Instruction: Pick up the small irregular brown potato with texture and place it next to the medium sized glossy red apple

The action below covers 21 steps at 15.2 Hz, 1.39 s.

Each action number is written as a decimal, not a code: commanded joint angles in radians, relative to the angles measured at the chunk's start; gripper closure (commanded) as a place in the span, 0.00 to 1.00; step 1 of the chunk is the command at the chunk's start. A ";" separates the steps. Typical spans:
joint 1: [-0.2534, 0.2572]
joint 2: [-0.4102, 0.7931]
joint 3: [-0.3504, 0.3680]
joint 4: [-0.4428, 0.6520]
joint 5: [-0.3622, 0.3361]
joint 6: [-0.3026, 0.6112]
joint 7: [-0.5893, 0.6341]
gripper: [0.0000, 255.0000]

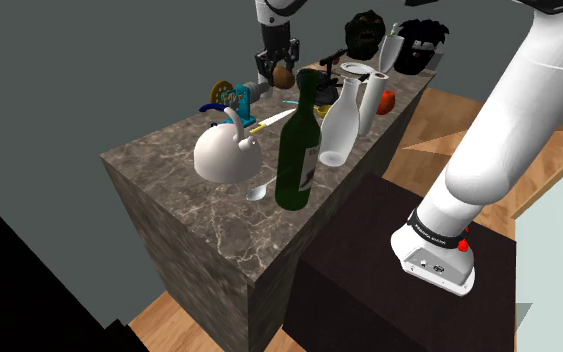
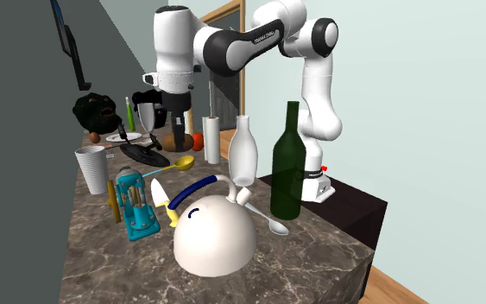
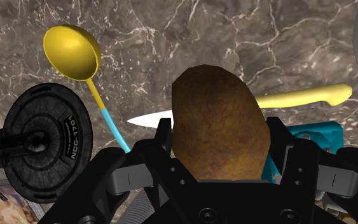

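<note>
My black gripper (image 1: 276, 68) is shut on the brown, rough-skinned potato (image 1: 283, 77) and holds it a little above the marble counter (image 1: 199, 215). In the wrist view the potato (image 3: 219, 124) stands clasped between the two fingers of the gripper (image 3: 220, 143), with a yellow spoon (image 3: 72, 51) and a knife (image 3: 298, 97) on the counter below. The glossy red apple (image 1: 387, 100) lies far off toward the shoulder view's right. In the second exterior view the apple (image 2: 198, 141) sits just right of the held potato (image 2: 180, 142) and the gripper (image 2: 178, 129).
A white kettle (image 1: 227, 155), a green bottle (image 1: 299, 140) and a white bottle (image 1: 337, 125) crowd the near counter. A black saucer-shaped model (image 3: 44, 140), a teal object (image 2: 135, 203), a white cup (image 2: 92, 168) and a plate (image 1: 357, 69) lie around the gripper. Dark masks (image 1: 365, 35) stand at the far end.
</note>
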 commanded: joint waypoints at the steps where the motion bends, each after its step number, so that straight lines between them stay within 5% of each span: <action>1: 0.000 -0.003 0.000 0.015 0.002 -0.018 -0.005 1.00; 11: -0.118 -0.083 -0.122 -0.093 -0.001 0.068 -0.229 1.00; 21: -0.232 -0.066 -0.250 -0.085 0.003 0.135 -0.464 1.00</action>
